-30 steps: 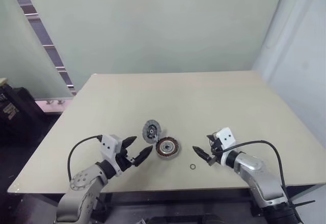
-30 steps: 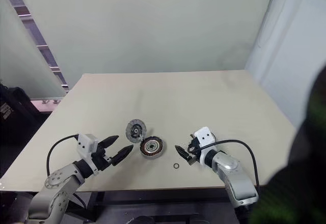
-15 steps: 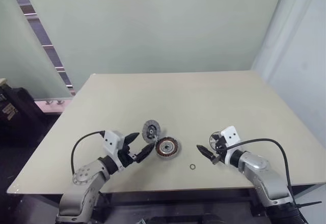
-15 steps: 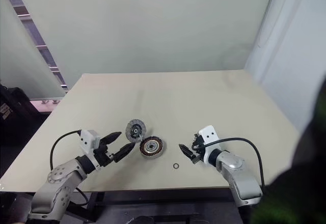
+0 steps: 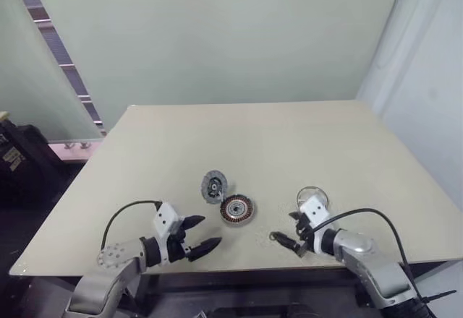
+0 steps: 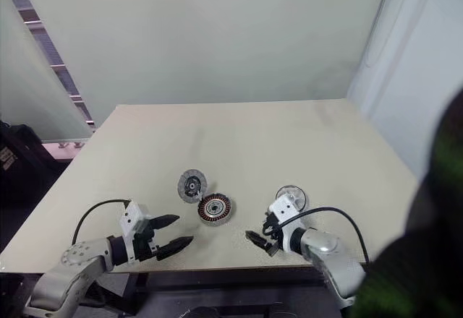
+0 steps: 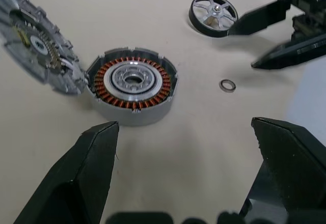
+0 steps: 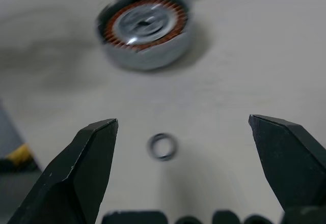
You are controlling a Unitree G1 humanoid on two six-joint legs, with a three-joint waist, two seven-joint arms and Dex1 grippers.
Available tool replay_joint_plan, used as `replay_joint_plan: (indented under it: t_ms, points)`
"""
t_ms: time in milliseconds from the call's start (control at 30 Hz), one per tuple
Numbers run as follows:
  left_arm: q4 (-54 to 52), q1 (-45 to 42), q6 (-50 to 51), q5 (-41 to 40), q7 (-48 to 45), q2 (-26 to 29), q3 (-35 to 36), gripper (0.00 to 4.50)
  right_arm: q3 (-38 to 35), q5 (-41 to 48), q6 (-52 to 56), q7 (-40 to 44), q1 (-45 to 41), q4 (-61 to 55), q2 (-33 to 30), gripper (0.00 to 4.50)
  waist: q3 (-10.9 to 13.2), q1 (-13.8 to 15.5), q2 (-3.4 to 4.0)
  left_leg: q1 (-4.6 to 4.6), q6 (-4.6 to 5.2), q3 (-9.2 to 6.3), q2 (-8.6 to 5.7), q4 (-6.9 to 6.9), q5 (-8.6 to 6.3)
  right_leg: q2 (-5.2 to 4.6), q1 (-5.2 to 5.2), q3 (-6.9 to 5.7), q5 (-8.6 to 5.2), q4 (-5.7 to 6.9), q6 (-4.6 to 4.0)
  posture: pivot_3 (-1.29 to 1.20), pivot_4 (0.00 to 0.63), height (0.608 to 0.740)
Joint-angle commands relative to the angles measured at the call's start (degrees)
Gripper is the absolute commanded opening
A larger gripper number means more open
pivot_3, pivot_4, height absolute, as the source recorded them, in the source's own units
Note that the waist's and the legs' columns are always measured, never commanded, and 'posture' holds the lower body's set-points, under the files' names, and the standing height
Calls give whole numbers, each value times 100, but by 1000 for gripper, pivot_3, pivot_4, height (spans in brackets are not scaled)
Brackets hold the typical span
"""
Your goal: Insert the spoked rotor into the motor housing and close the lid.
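Note:
The motor housing [image 5: 237,209], a silver puck with copper windings, lies on the table with its lid [image 5: 215,186] tilted open at its far-left side. The spoked rotor [image 5: 312,194] lies flat to the right, just beyond my right wrist. My left gripper [image 5: 210,231] is open and empty, near and left of the housing [image 7: 133,84], pointing toward it. My right gripper [image 5: 283,242] is open and empty, near and right of the housing, with a tiny black ring [image 8: 162,146] on the table between its fingers. The left wrist view also shows the rotor [image 7: 214,14] and lid [image 7: 35,46].
The beige table [image 5: 253,137] stretches far beyond the parts. Its near edge runs just under both wrists. The tiny black ring [image 7: 227,85] lies between the housing and my right gripper [image 7: 275,35]. A dark object [image 5: 22,166] stands on the floor left of the table.
Both grippers have drawn back toward the table's near edge and sunk lower, still open. With the right wrist pulled back, the spoked rotor has come into view.

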Motion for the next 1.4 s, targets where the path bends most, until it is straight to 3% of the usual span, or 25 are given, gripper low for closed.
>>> replay_joint_plan:
  t_ms: [33,567,667,967,1400]
  points:
    - [-11,5,-201,-22,-62,-94,9,4500,201,-194,-140,-85,-76,-13,36,4493,0,1,0,0,-2,1,4,1,-1,-1,0,0,0,0,0,0,0,740]
    - [37,183,-308,376,-268,10,-274,4500,336,-460,-499,-221,-253,777,306,4493,0,-1,-1,0,-7,4,11,4,-5,2,0,-1,0,0,0,0,0,740]
    - [44,185,-348,439,-281,-4,-310,4500,370,-520,-492,-219,-261,882,329,3905,0,-1,-1,0,-3,3,10,3,-2,2,0,-1,0,0,0,0,0,740]
    - [59,165,-416,490,-272,-13,-355,4500,394,-579,-454,-239,-215,867,334,793,-1,-2,-1,2,-3,5,11,2,-2,3,0,-2,0,1,1,0,0,740]
    - [266,-11,-427,324,-139,-127,-19,4500,89,-395,64,-309,-642,213,532,798,0,-4,-1,2,-3,8,19,4,-2,5,-2,-1,0,2,1,0,0,740]
